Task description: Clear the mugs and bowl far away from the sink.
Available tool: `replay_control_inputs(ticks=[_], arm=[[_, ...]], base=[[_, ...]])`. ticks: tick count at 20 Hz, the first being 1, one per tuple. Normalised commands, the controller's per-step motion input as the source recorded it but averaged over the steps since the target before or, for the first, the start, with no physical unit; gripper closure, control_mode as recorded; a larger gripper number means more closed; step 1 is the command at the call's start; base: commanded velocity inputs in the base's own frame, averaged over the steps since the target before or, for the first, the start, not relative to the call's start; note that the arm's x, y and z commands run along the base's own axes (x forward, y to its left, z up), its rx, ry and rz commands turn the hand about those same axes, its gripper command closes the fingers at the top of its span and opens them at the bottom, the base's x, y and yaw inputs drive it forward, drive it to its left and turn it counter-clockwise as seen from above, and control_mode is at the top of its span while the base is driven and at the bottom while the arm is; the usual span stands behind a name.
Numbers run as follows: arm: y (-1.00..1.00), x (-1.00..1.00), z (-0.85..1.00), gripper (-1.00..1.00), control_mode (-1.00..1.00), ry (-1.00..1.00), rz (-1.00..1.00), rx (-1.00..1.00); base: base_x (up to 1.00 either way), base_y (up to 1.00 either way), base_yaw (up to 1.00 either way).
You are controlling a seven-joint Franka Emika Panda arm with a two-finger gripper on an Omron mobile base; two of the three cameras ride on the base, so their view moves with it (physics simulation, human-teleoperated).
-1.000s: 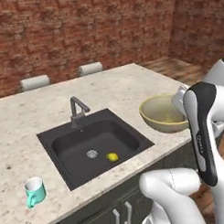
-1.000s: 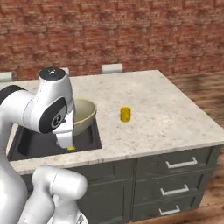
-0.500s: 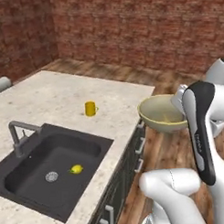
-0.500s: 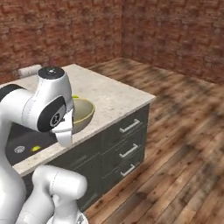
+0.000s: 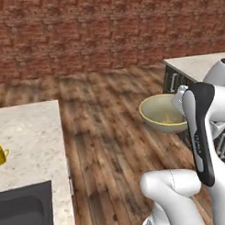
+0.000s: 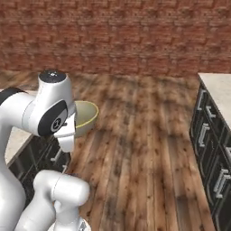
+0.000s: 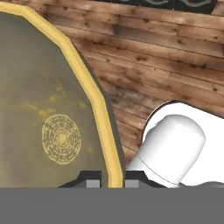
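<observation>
At far left of the left base view, yellow mug (image 5: 0, 155) sits upright on the counter (image 5: 28, 135) just past the sink (image 5: 23, 209) corner; it looks light and rigid, so I'd pinch its wall or its handle. Mid-frame, the bowl (image 5: 162, 113) hangs over the wood floor (image 5: 100, 110), and the hand view shows the claw (image 7: 109, 177) clenched on its rim, one finger inside and one outside. Looks like a stiff, glazed, probably slick shell held off-centre, so I'd expect it to want to pivot in the pinch; keep moves slow and set it down flat.
</observation>
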Motion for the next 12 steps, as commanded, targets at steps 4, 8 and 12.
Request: replay_control_inputs(ticks=[4,8,12], arm=[[0.00,0.00,0.00,1.00,1.00,0.00,0.00,0.00],[0.00,0.00,0.00,1.00,1.00,0.00,0.00,0.00],[0.00,0.00,0.00,1.00,1.00,0.00,0.00,0.00]], base=[[0.00,0.00,-1.00],[0.00,-0.04,-0.94],[0.15,-0.15,-0.85]])
